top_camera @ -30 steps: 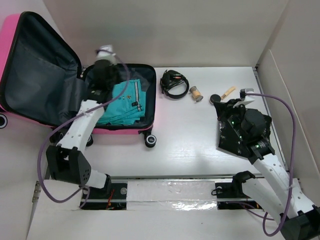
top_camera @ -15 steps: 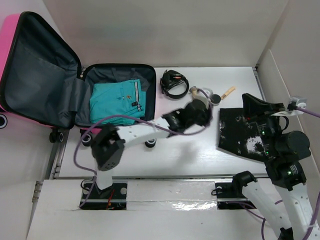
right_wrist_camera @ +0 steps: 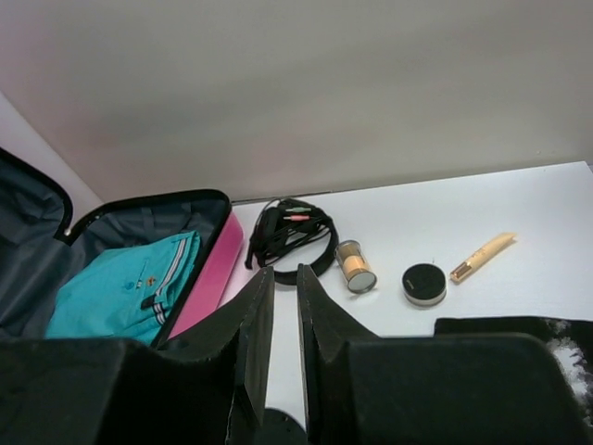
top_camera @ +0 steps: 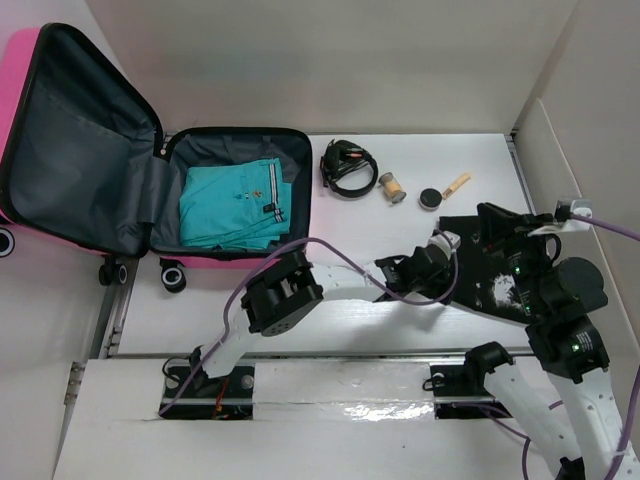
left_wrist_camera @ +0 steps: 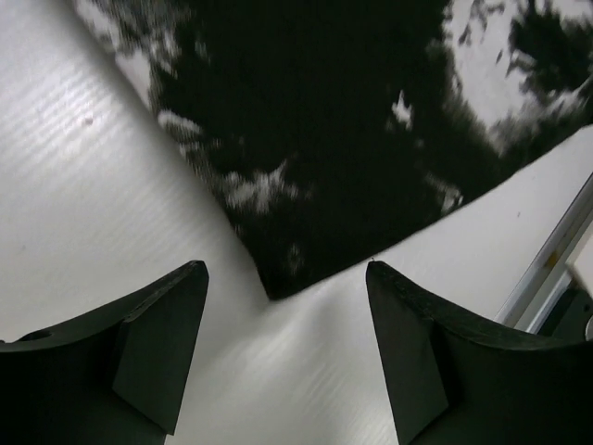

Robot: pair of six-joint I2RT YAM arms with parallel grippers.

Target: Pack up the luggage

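The pink luggage [top_camera: 240,262] lies open at the left, grey lining up, with a folded teal garment [top_camera: 232,205] in its lower half. A black-and-white garment [top_camera: 490,280] lies flat on the table at the right. My left arm reaches across to it. The left gripper [top_camera: 441,275] is open, and the garment's near corner [left_wrist_camera: 278,278] sits just ahead of its fingertips [left_wrist_camera: 190,278], apart from them. My right gripper [top_camera: 487,218] hovers over the garment's far edge. Its fingers [right_wrist_camera: 258,306] stand a narrow gap apart with nothing between them.
A coiled black cable bundle [top_camera: 348,168], a small amber bottle [top_camera: 392,187], a round black compact [top_camera: 432,198] and a tan tube [top_camera: 456,185] lie along the far side of the table. A raised wall [top_camera: 560,190] borders the right; a rail [top_camera: 330,352] runs along the near edge.
The left arm swung from the suitcase to the black-and-white garment and its gripper opened. The teal garment stayed in the suitcase. The right gripper drew back from the garment and parted slightly.
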